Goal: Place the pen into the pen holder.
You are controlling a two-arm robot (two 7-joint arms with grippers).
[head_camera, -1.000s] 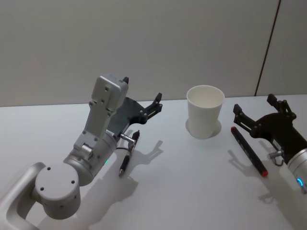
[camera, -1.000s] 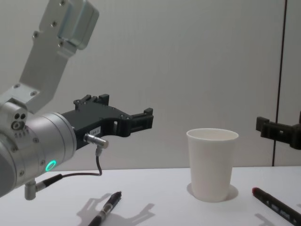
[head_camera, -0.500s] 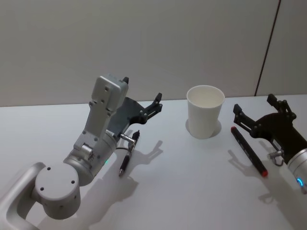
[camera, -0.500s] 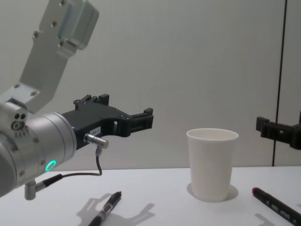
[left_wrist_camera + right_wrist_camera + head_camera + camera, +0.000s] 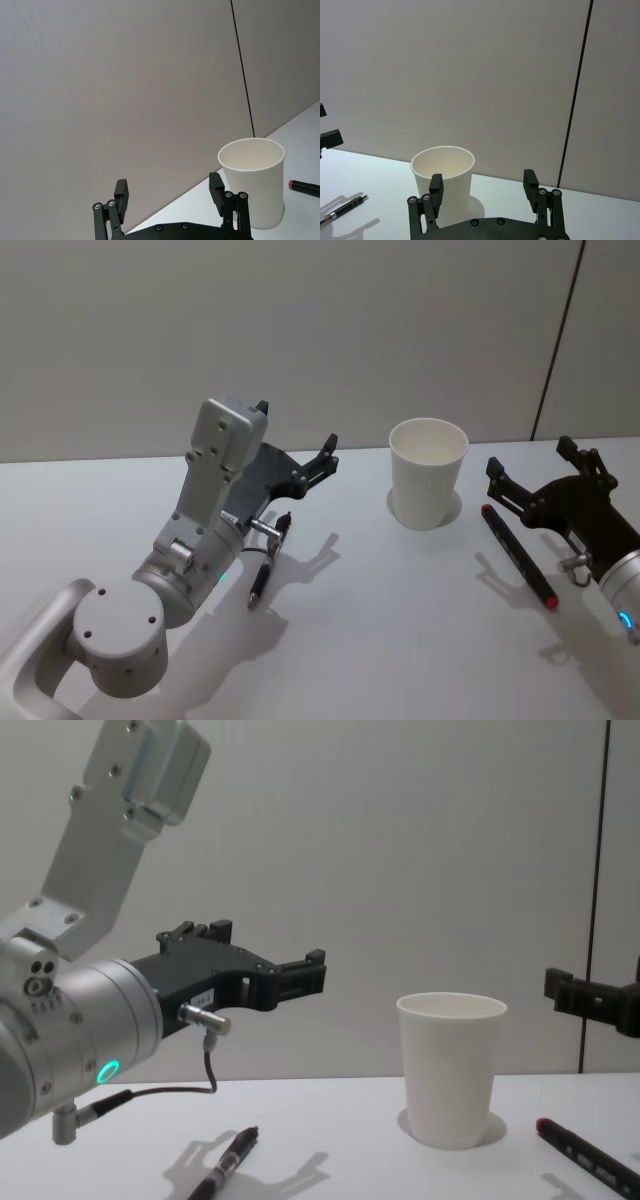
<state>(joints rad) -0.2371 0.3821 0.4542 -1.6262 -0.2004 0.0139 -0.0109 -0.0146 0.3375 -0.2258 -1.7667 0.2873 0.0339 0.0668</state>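
The pen holder (image 5: 428,480), a plain white paper cup, is standing upright on the surface (image 5: 400,630) with its mouth facing up, so that a pen can be lowered in from above. Two pens are lying flat on the surface, both outside the pen holder. A black pen (image 5: 262,574) is lying at about 8 o'clock from it, well apart and close beside the left arm. A red-ended pen (image 5: 518,554) is lying at about 4 o'clock, near its foot. Which of the two is meant cannot be told.

The left gripper (image 5: 296,430) is being held above the surface at about 9 o'clock from the pen holder. Its fingers (image 5: 121,192) are spread apart, gripping nothing and pointing toward the pen holder. The right gripper (image 5: 531,460) is being held at about 3 o'clock, its fingers (image 5: 530,182) likewise spread wide and empty, with the red-ended pen lying just beside it.

No pen is being grasped yet. The spread fingers are judged to be readied for a pick, and the right gripper seems better placed, since a pen is lying closer to its fingers
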